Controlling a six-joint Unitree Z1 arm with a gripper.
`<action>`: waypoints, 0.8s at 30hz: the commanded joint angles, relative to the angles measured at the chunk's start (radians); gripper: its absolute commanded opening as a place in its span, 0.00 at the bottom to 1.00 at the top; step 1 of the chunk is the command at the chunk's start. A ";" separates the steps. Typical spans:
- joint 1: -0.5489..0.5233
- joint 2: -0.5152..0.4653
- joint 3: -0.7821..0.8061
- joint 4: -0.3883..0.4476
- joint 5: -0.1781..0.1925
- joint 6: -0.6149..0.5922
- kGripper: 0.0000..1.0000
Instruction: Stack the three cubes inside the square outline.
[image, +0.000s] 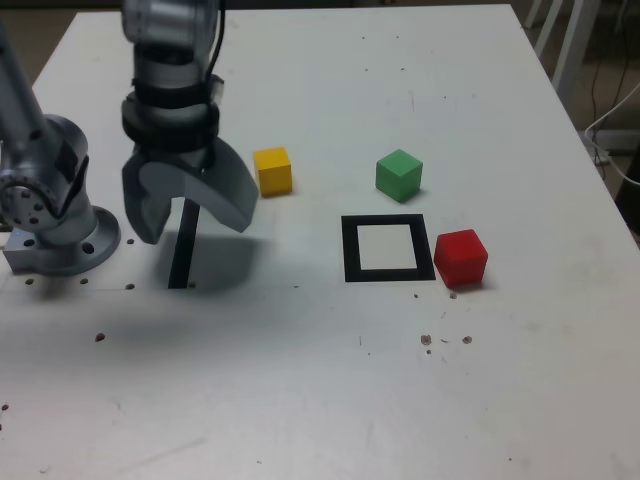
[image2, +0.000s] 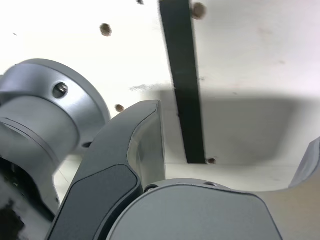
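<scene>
At the left edge of the exterior view, a round grey metal arm base (image: 62, 240); next to it, in the upper left of the frame, a curved grey two-fingered gripper (image: 196, 232), jaws spread wide, with nothing held. Beneath, a straight black strip (image: 183, 262) on the pale, matte tabletop (image: 240, 400); in the wrist view, no cube within reach. Farther right, left of centre in the upper half, a small solid yellow cube (image: 273, 172): probably light and stiff, best pinched at mid-height on two opposite side faces. Right of centre, about mid-height in the frame, a thick black square outline with a pale centre (image: 352, 250), bare inside and apparently flat. Just above, a small solid green cube (image: 399, 177), turned cornerwise to the camera; likely equally rigid, but calling for a wrist turn to meet flat faces, not corners. Last, at the outline's right side, a small solid red cube (image: 461, 259), too close to tell touching from near; likely light enough to skid if nudged, smooth enough to slip from an off-centre grip. Hardly fragile, so firm, level pressure should do.
</scene>
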 joint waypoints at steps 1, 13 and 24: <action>-0.010 0.020 -0.028 0.016 -0.005 -0.007 1.00; -0.090 0.117 -0.234 0.104 0.002 -0.105 0.99; -0.147 0.253 -0.405 0.156 0.002 -0.181 0.99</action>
